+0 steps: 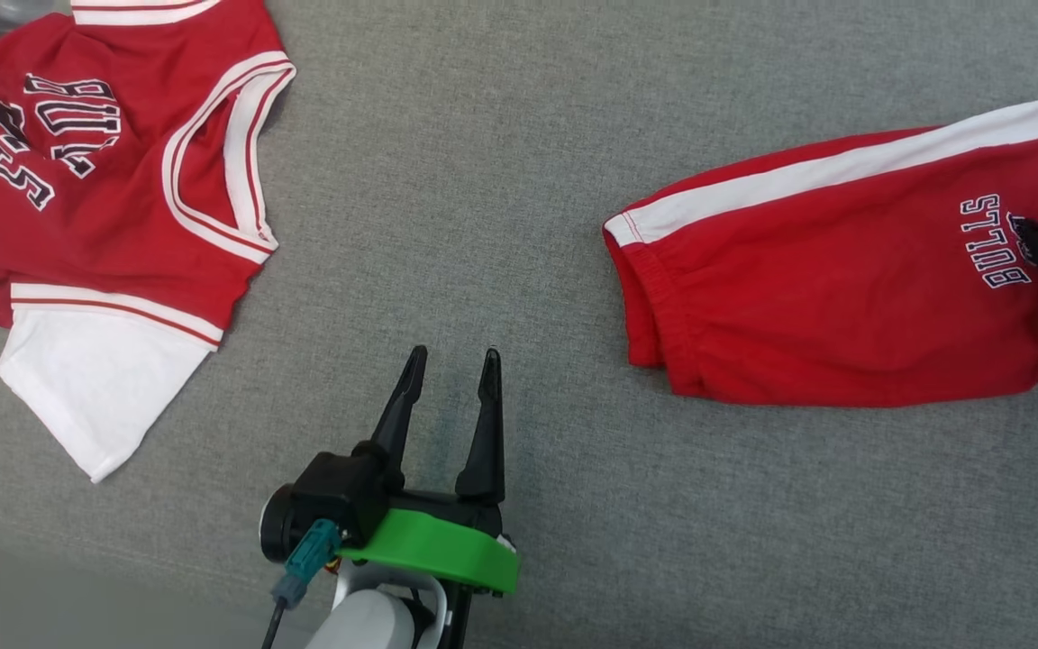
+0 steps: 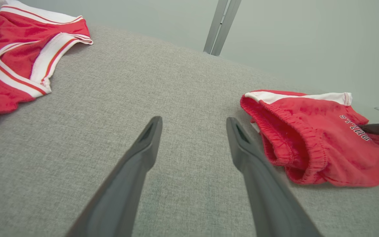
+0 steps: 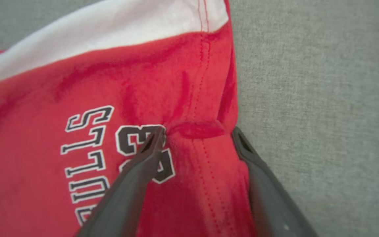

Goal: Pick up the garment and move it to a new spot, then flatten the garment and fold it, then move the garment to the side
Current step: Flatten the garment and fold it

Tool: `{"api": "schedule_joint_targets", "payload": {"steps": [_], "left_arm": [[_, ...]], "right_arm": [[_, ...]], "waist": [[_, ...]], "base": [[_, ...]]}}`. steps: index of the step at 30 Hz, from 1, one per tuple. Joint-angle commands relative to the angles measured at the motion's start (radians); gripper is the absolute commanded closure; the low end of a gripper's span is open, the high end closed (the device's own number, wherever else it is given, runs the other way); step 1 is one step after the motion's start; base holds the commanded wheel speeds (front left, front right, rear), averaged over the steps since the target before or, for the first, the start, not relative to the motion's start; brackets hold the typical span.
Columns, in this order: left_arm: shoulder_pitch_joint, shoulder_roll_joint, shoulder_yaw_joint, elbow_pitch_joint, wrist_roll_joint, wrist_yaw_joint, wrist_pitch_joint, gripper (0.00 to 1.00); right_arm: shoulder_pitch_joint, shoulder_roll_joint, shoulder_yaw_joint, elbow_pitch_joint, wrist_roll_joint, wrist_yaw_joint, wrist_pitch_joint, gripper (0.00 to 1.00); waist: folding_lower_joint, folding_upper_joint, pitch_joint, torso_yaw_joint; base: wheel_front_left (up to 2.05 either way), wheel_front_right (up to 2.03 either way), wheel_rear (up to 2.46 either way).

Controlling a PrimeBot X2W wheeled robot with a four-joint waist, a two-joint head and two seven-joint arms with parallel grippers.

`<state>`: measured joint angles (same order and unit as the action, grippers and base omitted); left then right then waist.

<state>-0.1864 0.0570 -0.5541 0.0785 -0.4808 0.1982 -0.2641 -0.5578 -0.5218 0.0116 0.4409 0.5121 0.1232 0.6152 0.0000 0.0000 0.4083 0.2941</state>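
right end effector (image 3: 199, 131): wide open, straddling shorts (image 1: 843, 288) edge, ready to pinch | left end effector (image 1: 454, 353): wide open, empty, hovering over desk (image 1: 528, 180)

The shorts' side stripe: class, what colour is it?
White stripe along red shorts; it shows best in the head view.

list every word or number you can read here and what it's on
"BULLS": on the red fabric shorts with a white side stripe
"3": same shorts, beside the word; the neighbouring digit is partly covered
"BULLS": on the red jersey with white trim; the number is too creased to read
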Motion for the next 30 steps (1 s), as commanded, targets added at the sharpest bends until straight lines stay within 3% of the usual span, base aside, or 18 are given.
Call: {"api": "schedule_joint_targets", "payload": {"steps": [1,9,15,21,26,30], "left_arm": [[0.022,0.0,0.013,0.005,0.009,-0.01,0.0,0.0],[0.11,-0.004,0.069,0.045,-0.018,-0.047,0.0,0.0],[0.167,0.022,0.099,0.063,0.013,-0.065,0.0,0.0],[0.196,0.025,0.093,0.066,0.029,-0.082,0.0,0.0],[0.215,0.01,0.086,0.093,0.008,-0.075,0.0,0.0],[0.198,0.006,0.074,0.129,0.007,-0.07,0.0,0.0]], "right_arm": [[0.076,0.062,0.026,0.04,0.048,0.013,0.043,1.0],[0.054,0.125,-0.113,0.088,0.179,0.007,-0.021,1.0],[0.117,0.07,-0.221,0.104,0.189,0.007,-0.035,1.0],[0.153,0.024,-0.307,0.048,0.179,0.008,-0.071,1.0],[0.168,0.062,-0.2,-0.123,0.218,0.008,-0.019,1.0],[0.166,0.145,-0.047,-0.225,0.212,0.008,0.038,1.0]], "waist": [[0.0,0.0,-0.026,-0.01],[0.0,0.0,-0.159,-0.135],[0.0,0.0,-0.205,-0.209],[0.0,0.0,-0.21,-0.207],[0.0,0.0,-0.225,-0.202],[0.0,0.0,-0.225,-0.2]], "base": [[0.0,0.0,0.0],[0.0,0.0,0.0],[0.0,0.0,0.0],[0.0,0.0,0.0],[0.0,0.0,0.0],[0.0,0.0,0.0]]}}
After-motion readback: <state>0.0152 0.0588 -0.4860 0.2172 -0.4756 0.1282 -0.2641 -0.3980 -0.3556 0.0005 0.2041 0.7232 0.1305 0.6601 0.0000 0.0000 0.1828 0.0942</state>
